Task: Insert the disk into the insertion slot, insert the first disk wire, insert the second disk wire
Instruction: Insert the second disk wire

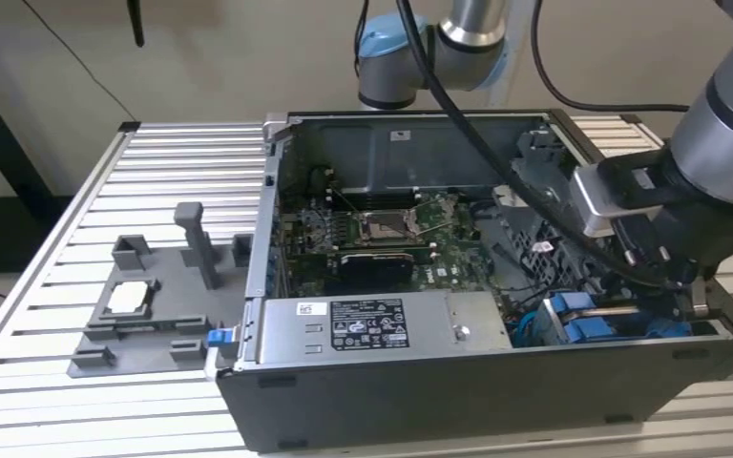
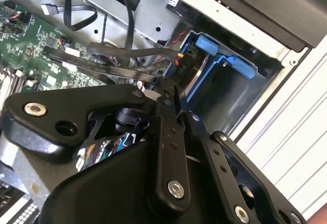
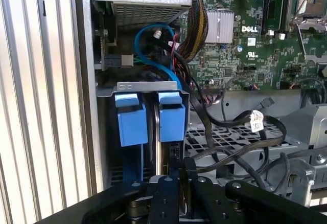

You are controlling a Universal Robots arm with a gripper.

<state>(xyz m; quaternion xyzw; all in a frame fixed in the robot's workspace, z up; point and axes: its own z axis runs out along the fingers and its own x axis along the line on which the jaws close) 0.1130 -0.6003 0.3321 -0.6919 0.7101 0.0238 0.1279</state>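
Observation:
The disk sits in the insertion slot (image 1: 621, 310) at the open computer case's corner on the exterior view's right, and its blue caddy (image 3: 171, 121) (image 2: 220, 55) shows in both wrist views. A second blue caddy (image 3: 132, 120) stands beside it. My gripper (image 2: 170, 88) (image 3: 179, 175) is down at the disk's end, its black fingers (image 2: 168, 132) closed together on a black wire connector (image 2: 182, 69) with red and yellow leads. That connector is right at the disk's edge. Whether it is seated I cannot tell. My arm (image 1: 710, 172) hides the gripper in the exterior view.
A silver power-supply box (image 1: 366, 324) lies along the case's front, with the green motherboard (image 1: 392, 229) behind it. Loose black cables (image 3: 240, 132) and a blue cable (image 3: 153, 63) run near the bay. A grey fixture (image 1: 150, 305) stands on the slatted table at the exterior view's left.

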